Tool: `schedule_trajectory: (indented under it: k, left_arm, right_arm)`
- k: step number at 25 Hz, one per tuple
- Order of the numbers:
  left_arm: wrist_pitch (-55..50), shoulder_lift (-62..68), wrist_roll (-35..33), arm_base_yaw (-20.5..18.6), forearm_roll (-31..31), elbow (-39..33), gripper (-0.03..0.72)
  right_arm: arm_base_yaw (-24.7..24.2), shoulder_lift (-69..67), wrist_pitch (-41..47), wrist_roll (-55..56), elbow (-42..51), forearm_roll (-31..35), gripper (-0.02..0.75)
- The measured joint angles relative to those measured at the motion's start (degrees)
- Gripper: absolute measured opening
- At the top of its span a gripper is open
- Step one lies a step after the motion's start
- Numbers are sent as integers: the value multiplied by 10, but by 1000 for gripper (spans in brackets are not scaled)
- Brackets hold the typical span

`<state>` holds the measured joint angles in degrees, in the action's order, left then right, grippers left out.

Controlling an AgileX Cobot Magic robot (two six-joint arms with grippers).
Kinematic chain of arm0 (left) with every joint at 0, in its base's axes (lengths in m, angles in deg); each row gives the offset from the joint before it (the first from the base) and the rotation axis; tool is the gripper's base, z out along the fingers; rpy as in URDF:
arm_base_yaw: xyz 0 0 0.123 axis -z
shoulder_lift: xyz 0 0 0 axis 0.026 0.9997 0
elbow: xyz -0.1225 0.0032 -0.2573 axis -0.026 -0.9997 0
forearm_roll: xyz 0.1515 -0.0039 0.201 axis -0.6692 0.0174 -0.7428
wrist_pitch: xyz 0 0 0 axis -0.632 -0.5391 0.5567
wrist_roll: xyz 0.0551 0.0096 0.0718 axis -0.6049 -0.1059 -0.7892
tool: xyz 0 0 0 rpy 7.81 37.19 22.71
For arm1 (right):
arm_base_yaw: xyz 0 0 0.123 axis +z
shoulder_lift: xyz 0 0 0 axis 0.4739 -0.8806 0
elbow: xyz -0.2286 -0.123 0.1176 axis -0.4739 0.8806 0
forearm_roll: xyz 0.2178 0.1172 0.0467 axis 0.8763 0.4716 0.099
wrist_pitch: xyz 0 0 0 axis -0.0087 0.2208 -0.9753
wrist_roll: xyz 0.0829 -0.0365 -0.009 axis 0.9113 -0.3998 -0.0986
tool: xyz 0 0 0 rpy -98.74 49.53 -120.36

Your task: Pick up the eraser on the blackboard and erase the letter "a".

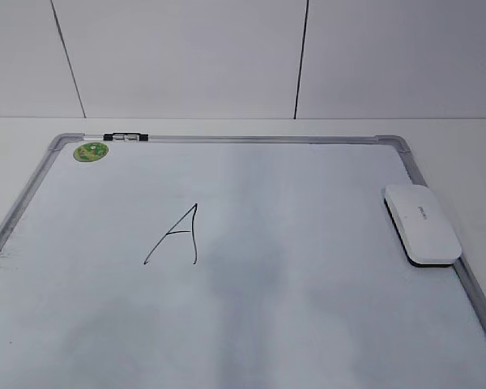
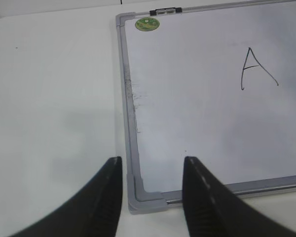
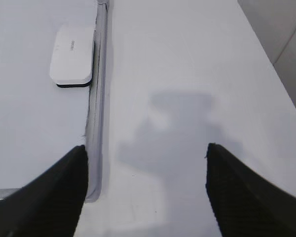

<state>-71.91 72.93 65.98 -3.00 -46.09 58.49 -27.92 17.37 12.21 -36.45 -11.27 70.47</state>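
The eraser (image 1: 421, 223), a white oblong block with a dark underside, lies on the blackboard (image 1: 308, 324) against its right frame. It also shows in the right wrist view (image 3: 72, 54). A tall angular capital "A" (image 1: 176, 237) is drawn at the board's middle left. No lowercase cursive "a" shows in any view. My left gripper (image 2: 153, 165) is open and empty above the board's near left corner. My right gripper (image 3: 145, 153) is open and empty over the table beside the board's right frame, short of the eraser. Neither gripper shows in the exterior view.
A green round magnet (image 1: 91, 151) sits in the board's far left corner, with a black-and-silver marker (image 1: 123, 137) on the far frame beside it. White table surrounds the board. A white panelled wall stands behind.
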Motion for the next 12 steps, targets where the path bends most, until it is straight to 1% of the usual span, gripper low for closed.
schedule_trajectory:
  k: [12]
  left_arm:
    - [-1,0,0,0,0,0,307]
  right_arm:
    - [0,1,0,0,0,0,592]
